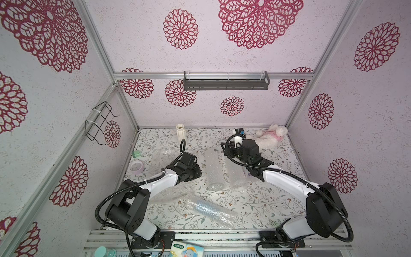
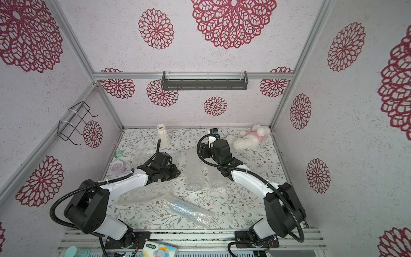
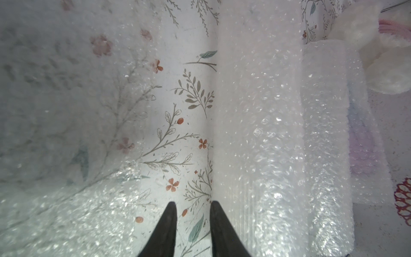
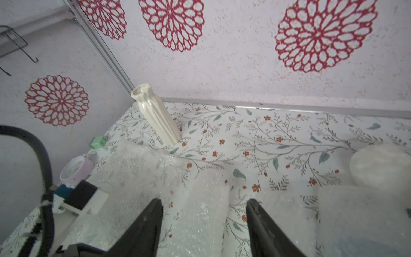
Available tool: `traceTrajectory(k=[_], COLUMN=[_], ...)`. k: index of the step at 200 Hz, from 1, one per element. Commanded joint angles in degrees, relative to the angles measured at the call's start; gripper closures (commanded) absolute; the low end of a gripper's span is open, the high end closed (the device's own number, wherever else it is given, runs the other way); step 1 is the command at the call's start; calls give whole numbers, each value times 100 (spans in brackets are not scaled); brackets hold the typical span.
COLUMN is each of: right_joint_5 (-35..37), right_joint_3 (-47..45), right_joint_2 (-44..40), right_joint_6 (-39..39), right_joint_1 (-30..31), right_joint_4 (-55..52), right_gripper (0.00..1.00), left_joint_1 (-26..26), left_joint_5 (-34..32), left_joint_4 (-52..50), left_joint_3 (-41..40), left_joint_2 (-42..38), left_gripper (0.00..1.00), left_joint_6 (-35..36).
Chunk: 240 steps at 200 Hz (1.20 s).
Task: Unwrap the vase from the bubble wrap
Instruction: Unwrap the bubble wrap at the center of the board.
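My left claw (image 3: pixel 193 203) hovers over the counter (image 3: pixel 189 93), narrowly parted and empty. The bubble wrap (image 3: pixel 258 133) roll lies mid-counter just beside it, long axis parallel to its fingers (image 3: pixel 164 233). My right claw (image 4: pixel 204 200) is spread wide, gripping nothing, above the roll's far end. What's inside the roll, I can't make out.

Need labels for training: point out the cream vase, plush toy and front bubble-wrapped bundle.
Cream vase (image 1: pixel 181 135): in a top view, mid-body.
Plush toy (image 1: pixel 275 136): in a top view, pink-clad torso.
Front bubble-wrapped bundle (image 1: pixel 210 210): in a top view, bluish middle.
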Motion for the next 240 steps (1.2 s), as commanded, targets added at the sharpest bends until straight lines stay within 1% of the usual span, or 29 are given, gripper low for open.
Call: traceTrajectory(k=[1,33,53,75,109,151,177,209,240], right_joint_5=[245,334,345,200,52,114,167,168,117], right_joint_3=[252,634,722,650,596,452,470,691,678], right_joint_2=[86,323,414,460,566,564,716,992,1014], right_joint_6=[45,-210,-398,-598,-689,-836,-882,-876,-726], right_joint_1=[30,30,21,17,4,-20,-89,-128,-128], right_joint_4=[592,630,577,478,391,172,65,-348,-619], right_gripper=[37,37,37,37,37,37,37,37,37], left_joint_1=[-81,-138,-163,-186,-244,-421,-435,-460,-469], left_joint_5=[-93,-27,24,72,351,455,591,768,783], left_joint_4=[158,294,403,458,660,583,814,1170,1154], left_joint_3=[145,285,436,597,849,1147,1094,986,919], left_joint_2=[253,563,776,974,1256,1429,1441,1551,1588], left_gripper=[71,71,71,72,72,72,72,72,72], left_joint_6=[-146,-190,-249,-295,-355,-381,-507,-656,-656])
